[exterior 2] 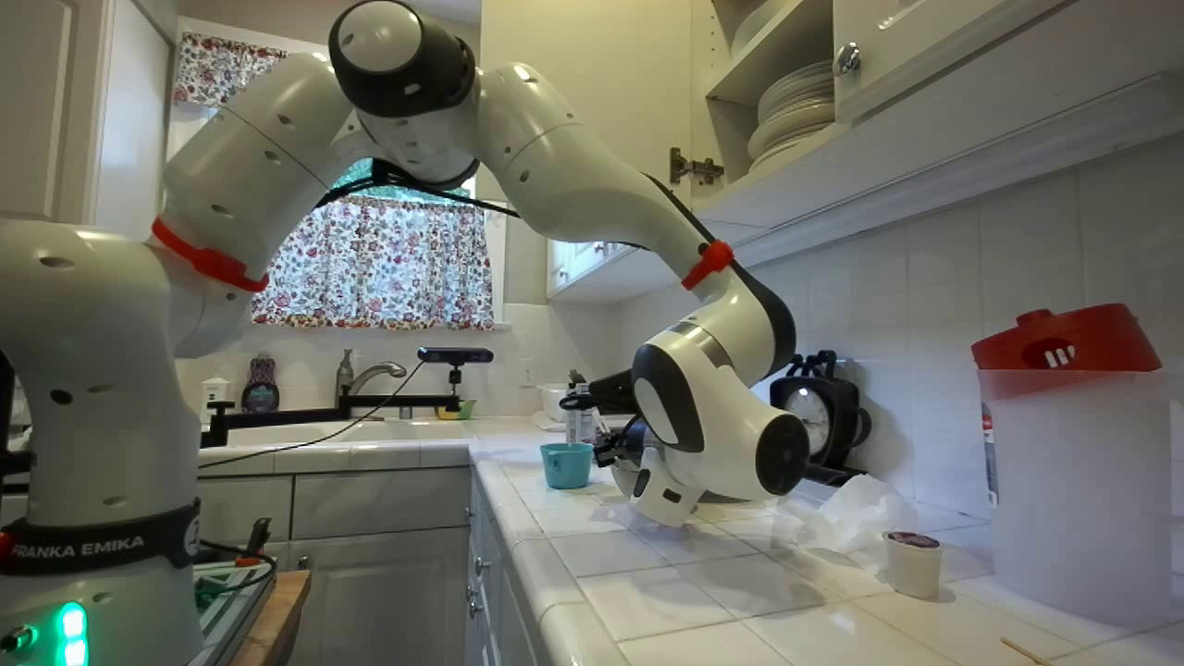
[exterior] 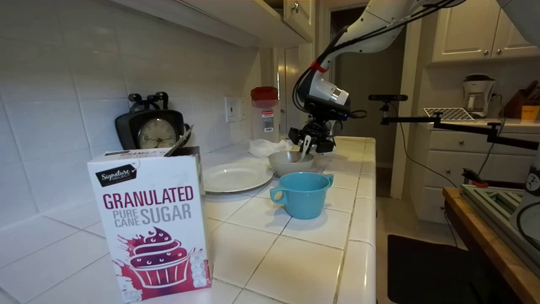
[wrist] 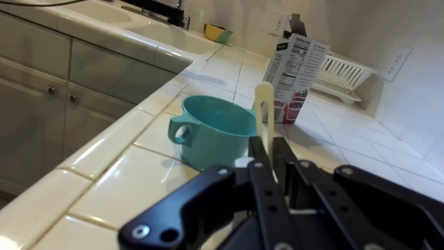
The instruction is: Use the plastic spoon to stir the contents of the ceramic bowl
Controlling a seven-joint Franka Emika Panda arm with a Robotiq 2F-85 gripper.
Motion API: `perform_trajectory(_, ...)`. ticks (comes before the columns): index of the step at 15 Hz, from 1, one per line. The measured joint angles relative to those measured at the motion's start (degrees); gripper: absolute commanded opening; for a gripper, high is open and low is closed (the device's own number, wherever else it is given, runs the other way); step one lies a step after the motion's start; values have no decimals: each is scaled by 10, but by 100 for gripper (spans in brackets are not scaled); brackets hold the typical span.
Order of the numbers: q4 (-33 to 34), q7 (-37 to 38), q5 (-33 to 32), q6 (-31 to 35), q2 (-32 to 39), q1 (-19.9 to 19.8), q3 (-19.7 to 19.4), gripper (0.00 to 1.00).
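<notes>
Slot-handled plastic spoon (wrist: 264, 92) tight between black jaws, lower end inside smooth, round ceramic bowl (exterior: 287, 169)

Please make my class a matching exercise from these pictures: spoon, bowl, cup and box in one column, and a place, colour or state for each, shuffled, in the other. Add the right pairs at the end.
Things
1. Spoon
2. Bowl
3. Cup
4. Box

Places, colours, states
A. Light blue all over
B. Top flap raised
C. Gripped by the claw
D. Has the spoon's lower end inside it

Right pairs: 1-C, 2-D, 3-A, 4-B
</notes>
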Motion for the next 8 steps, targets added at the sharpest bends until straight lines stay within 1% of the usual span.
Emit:
perform_trajectory(5, 0, 0, 0, 0, -2, -8, -16, 3)
perform_trajectory(8, 6, 0, 0, 7, -1, -10, -18, 3)
